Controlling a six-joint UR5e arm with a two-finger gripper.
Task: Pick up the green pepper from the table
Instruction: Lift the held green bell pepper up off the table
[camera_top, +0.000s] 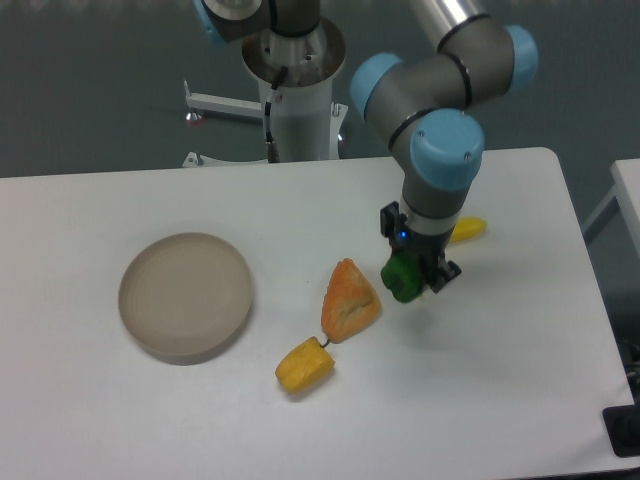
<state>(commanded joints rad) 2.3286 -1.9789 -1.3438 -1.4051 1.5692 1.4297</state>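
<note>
The green pepper (401, 279) is a small glossy green lump held between the fingers of my gripper (414, 276), right of the table's middle. The gripper is shut on it and points down from the arm's blue-capped wrist. The pepper hangs well above the white table (520, 340). The gripper's body hides the pepper's right side.
An orange wedge-shaped piece (350, 300) lies just left of the gripper. A yellow pepper with a stem (305, 366) lies in front of it. A round beige dish (186, 294) stands at the left. A curved yellow piece (468, 230) pokes out behind the wrist.
</note>
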